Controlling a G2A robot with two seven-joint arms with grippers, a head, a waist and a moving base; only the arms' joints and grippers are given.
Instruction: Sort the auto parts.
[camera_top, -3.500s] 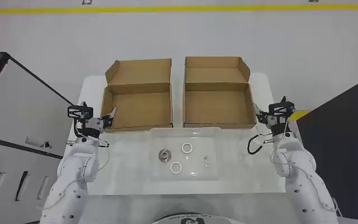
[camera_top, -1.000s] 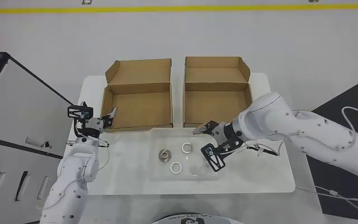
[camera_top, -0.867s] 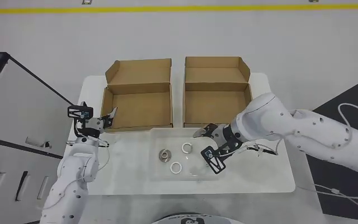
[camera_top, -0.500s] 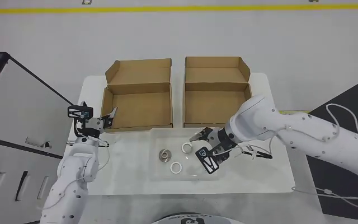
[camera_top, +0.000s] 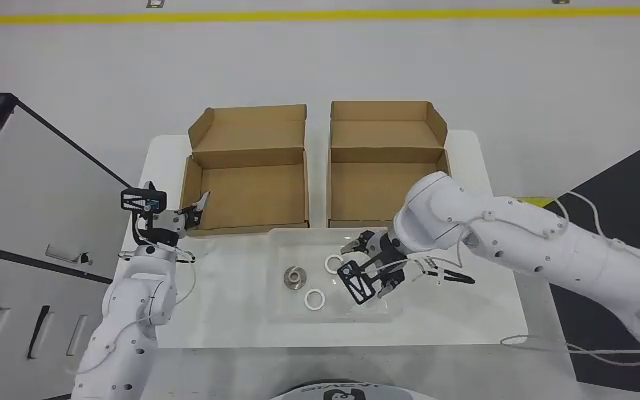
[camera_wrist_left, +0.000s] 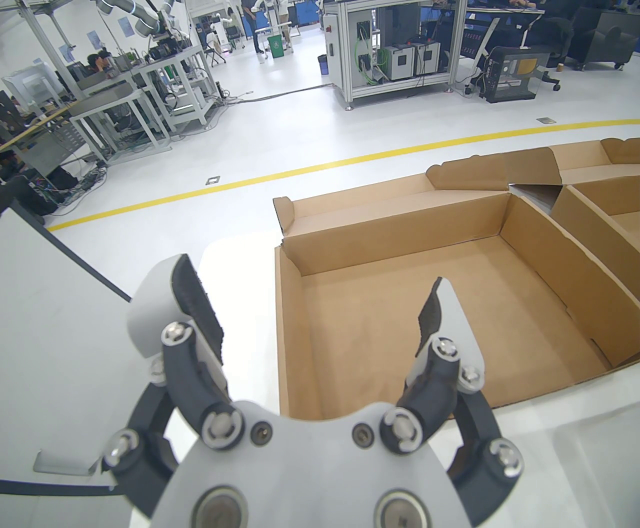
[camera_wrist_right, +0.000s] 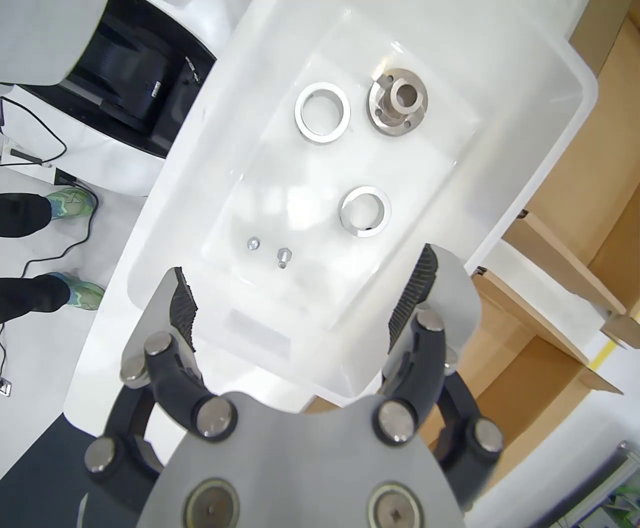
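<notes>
Right gripper (camera_wrist_right: 304, 282), jaws spread, hovers over the clear tray (camera_wrist_right: 575, 67) holding a flanged hub (camera_wrist_right: 398, 102), two rings (camera_wrist_right: 322, 113) (camera_wrist_right: 365, 211) and two tiny fasteners (camera_wrist_right: 282, 256) (camera_wrist_right: 253, 243), seemingly screws: judged rigid, smooth, slippery metal, best pinched across outer rims.

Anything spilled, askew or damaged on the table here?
Nothing stands out. The flange, one ring, another ring and two small screws lie apart inside the tray; the left box and right box stand open and empty.
</notes>
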